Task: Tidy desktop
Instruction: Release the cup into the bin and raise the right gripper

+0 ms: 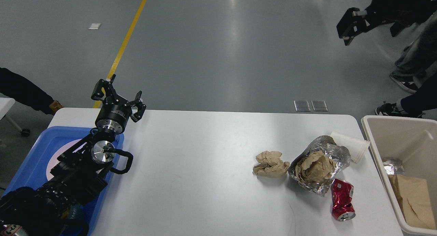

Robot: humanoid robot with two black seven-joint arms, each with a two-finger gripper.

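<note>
One head camera is looking forward and down from close behind the tabletop (pixel 205 167), taking in the floor (pixel 218 52) beyond.

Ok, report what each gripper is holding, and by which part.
Nothing is held. The left gripper is open and empty above the desktop; the right gripper is raised high, open, with nothing between its fingers.

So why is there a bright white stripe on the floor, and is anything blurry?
In the head view, the pale streak on the floor is glare from overhead lights on the shiny grey surface; the desktop has a softer bright patch; the right hand at the top right looks smeared; the red can and foil are sharp.
</note>
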